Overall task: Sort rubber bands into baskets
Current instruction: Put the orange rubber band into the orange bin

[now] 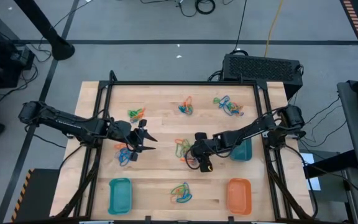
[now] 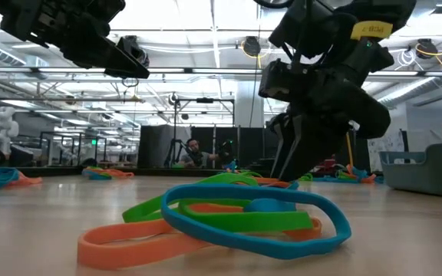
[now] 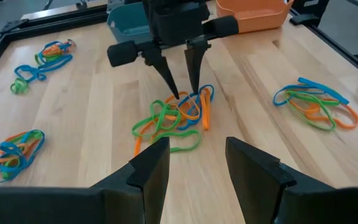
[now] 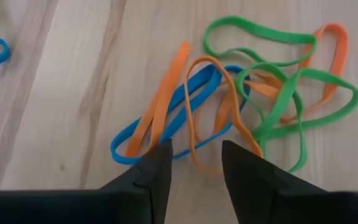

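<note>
The rubber bands are seen as thin flat loops of orange, green and blue, tangled in small heaps across the wooden table.

At about nine o'clock from the table's middle, the left gripper is held with its fingers parted and nothing between them, beside a blue and orange heap. An orange-and-green heap lies at ten o'clock. At seven o'clock, a teal basket stands near the front edge.

A heap lies at six o'clock, and another small heap at twelve o'clock.

At the centre, the right gripper is lowered onto the middle tangle; its fingers stand apart, tips on the wood, straddling an orange loop that crosses a blue one. No grip can be confirmed. Green loops are spread beyond.

A mostly blue heap lies at one o'clock. A second teal basket is partly covered by the right arm at three o'clock, and the orange basket stands at five o'clock.
</note>
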Available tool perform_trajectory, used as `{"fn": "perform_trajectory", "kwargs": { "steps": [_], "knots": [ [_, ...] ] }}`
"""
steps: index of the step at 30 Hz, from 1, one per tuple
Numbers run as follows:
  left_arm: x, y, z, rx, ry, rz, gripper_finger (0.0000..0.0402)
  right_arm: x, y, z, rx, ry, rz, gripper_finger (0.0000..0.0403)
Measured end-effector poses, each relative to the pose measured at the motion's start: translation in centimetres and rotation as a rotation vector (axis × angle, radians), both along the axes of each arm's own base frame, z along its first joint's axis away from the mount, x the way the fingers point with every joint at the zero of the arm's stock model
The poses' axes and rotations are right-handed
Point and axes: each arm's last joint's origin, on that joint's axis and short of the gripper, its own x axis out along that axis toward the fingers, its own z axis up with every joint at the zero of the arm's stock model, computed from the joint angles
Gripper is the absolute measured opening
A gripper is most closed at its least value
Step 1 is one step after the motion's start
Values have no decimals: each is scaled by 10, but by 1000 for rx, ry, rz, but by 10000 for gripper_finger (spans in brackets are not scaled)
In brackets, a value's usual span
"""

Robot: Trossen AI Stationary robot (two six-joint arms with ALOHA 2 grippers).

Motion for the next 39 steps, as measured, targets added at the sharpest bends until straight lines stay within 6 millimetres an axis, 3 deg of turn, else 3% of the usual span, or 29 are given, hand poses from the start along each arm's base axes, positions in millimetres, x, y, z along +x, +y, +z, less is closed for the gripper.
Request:
{"fn": "perform_trajectory", "kwargs": {
  "steps": [10,24,32,39],
  "knots": [
    [0,0,0,-22,7,11,164,1,-5,0,-24,-2,14,90],
    [-3,0,-2,-15,39,11,164,1,-4,0,23,1,43,7],
    [-15,2,7,-12,21,12,164,1,-4,2,36,-6,21,1],
    [-29,5,15,-6,-2,26,164,-2,-5,21,46,-70,20,0]
  ]
}}
